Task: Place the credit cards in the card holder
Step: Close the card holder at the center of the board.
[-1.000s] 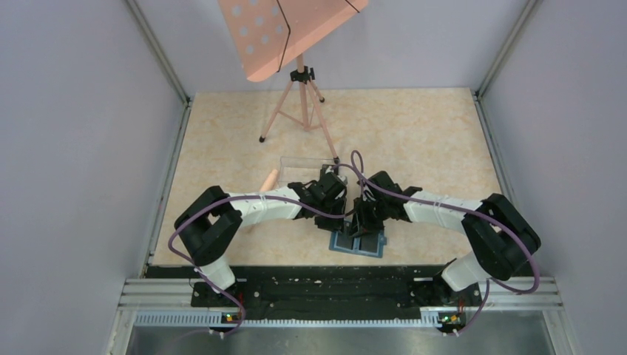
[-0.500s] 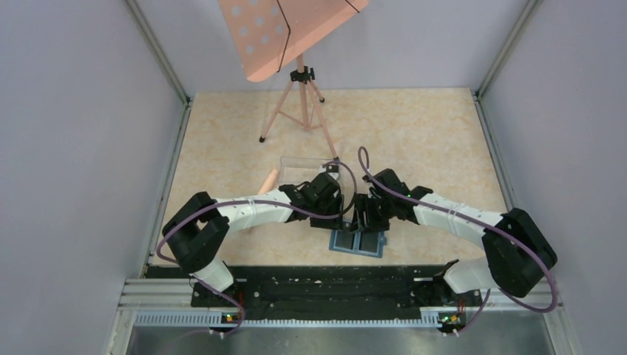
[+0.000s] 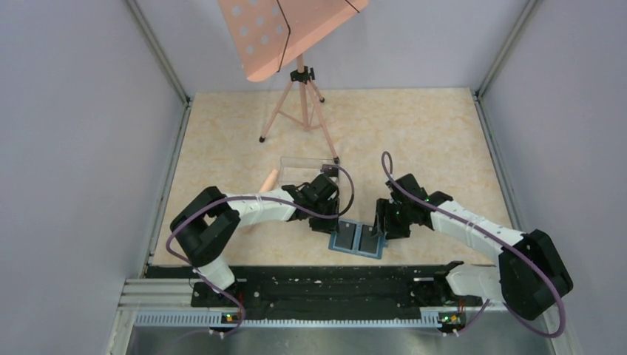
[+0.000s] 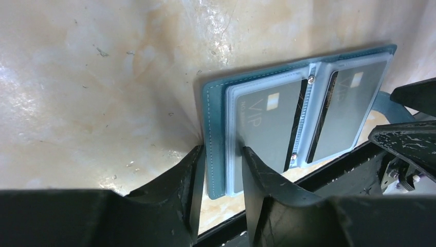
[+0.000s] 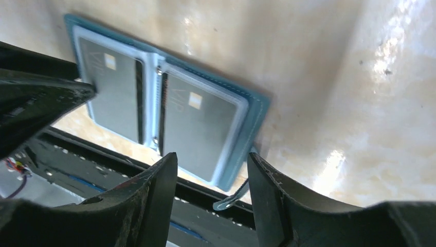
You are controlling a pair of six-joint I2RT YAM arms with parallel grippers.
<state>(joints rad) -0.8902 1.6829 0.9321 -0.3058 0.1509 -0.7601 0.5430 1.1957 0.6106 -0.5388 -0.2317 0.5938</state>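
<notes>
The teal card holder (image 3: 358,240) lies open and flat by the table's front edge. Two dark credit cards sit in its clear pockets: the left card (image 4: 267,123) and the right card (image 4: 349,113), which also show in the right wrist view (image 5: 110,98) (image 5: 198,128). My left gripper (image 3: 336,222) (image 4: 221,152) is narrowly open and straddles the holder's left edge, one finger on the table and one on the left pocket. My right gripper (image 3: 383,225) (image 5: 212,157) is open and empty above the holder's right edge, with the snap tab (image 5: 234,198) between its fingers.
A clear plastic box (image 3: 307,164) stands just behind the left gripper. A peach-coloured piece (image 3: 268,180) lies to its left. A pink music stand on a tripod (image 3: 299,96) stands at the back. The black base rail (image 3: 325,277) runs just in front of the holder.
My right gripper has moved right, from over the holder's middle to its right edge, uncovering both pockets. My left gripper has stayed at the holder's left edge.
</notes>
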